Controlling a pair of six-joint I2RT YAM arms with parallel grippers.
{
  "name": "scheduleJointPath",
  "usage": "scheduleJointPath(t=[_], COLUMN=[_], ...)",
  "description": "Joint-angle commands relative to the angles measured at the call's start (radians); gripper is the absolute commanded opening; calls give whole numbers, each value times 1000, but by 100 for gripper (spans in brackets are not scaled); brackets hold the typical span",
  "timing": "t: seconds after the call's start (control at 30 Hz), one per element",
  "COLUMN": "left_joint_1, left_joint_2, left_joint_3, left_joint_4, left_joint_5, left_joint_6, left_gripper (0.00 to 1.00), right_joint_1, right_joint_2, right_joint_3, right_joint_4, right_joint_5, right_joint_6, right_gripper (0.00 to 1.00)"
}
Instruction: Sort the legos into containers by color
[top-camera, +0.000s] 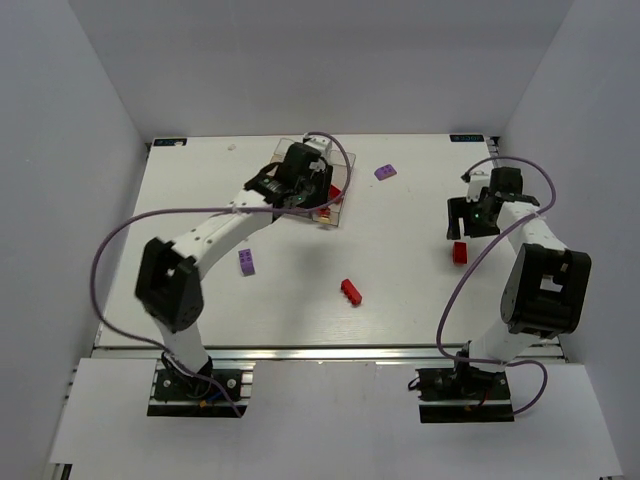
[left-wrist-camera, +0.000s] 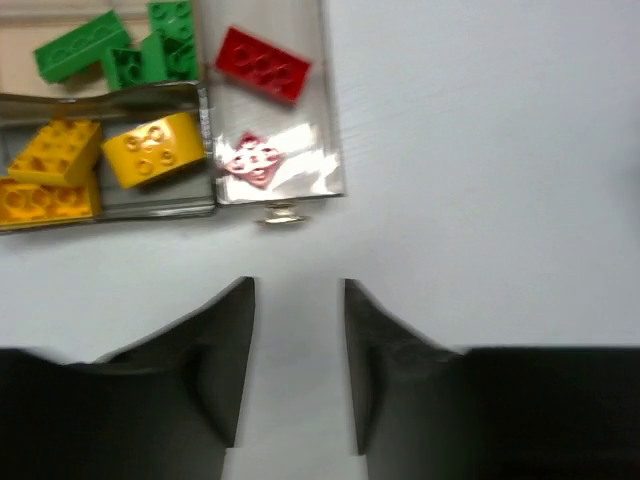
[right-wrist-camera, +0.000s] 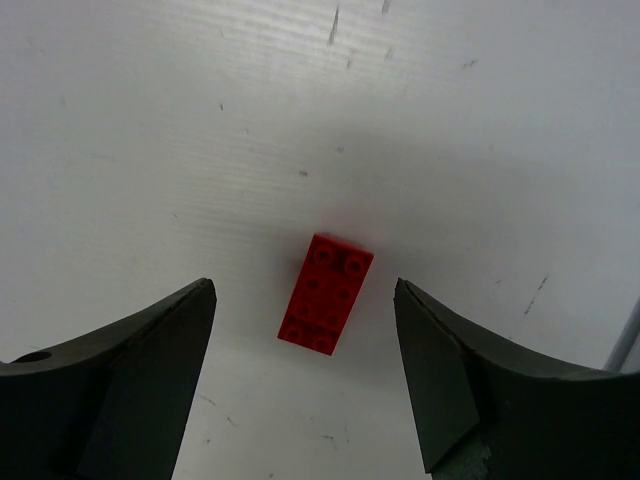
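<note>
The clear box (left-wrist-camera: 328, 100) sits close to the far edge of the bench (top-camera: 420, 300), a little left of its middle. The left gripper (left-wrist-camera: 298, 330) hangs at it, the box wall just beyond its fingers (left-wrist-camera: 232, 360), which are parted by a modest gap with only bare bench between them. In the left wrist view the compartments are partly filled. There are green bricks (left-wrist-camera: 110, 50) in one, yellow bricks (left-wrist-camera: 90, 165) in the one beside it, and a stored red brick (left-wrist-camera: 263, 63) across the divider from the green. A paler reddish piece (left-wrist-camera: 255, 160) lies nearer the box wall (glare washes it out, so its true colour is hard to tell). The right gripper (right-wrist-camera: 303, 300) is over by the right edge, about halfway along it, spread wide and gripping nothing. A red brick (right-wrist-camera: 325, 293) lies flat on the bench between its fingers, touching neither. Also loose on the bench are a purple brick (top-camera: 385, 171) near the far edge about mid-width, a second purple brick (top-camera: 246, 262) toward the left edge, and a loose red brick (top-camera: 351, 291) nearer the near edge, around the middle.
</note>
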Motion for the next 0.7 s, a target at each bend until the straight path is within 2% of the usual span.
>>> scheduleJointPath(t=[0.0, 0.03, 0.07, 0.17, 0.27, 0.43, 0.5, 0.53, 0.57, 0.63, 0.67], left_joint_1=[-1, 8, 8, 8, 8, 8, 8, 8, 8, 8, 8], left_joint_2=[-228, -307, -347, -484, -584, -602, -593, -590, -589, -592, -593], left_joint_3=[-165, -211, -254, -421, -550, -555, -549, -543, -542, -540, -543], left_joint_4=[110, 127, 138, 206, 305, 309, 300, 296, 287, 285, 286], left_joint_5=[143, 201, 194, 183, 120, 117, 131, 131, 126, 120, 117], left_joint_6=[-57, -59, -59, -13, 9, 6, 6, 7, 12, 15, 16], left_gripper=[56, 66, 83, 98, 98, 98, 98, 98, 98, 98, 98], right_joint_1=[12, 14, 14, 19, 23, 34, 35, 35, 34, 35, 37], right_joint_2=[-6, 1, 8, 43, 83, 141, 156, 164, 166, 163, 160], right_joint_3=[-59, -70, -88, -101, -98, -95, -88, -84, -82, -76, -75], right_joint_4=[-44, -43, -40, -24, 2, 35, 37, 34, 32, 25, 26], right_joint_5=[55, 64, 73, 107, 156, 235, 239, 229, 225, 204, 204], right_joint_6=[-18, -16, -13, 4, 18, 29, 29, 29, 32, 30, 29], right_gripper=[77, 77, 77, 75, 72, 65, 57, 50, 36, 19, 1])
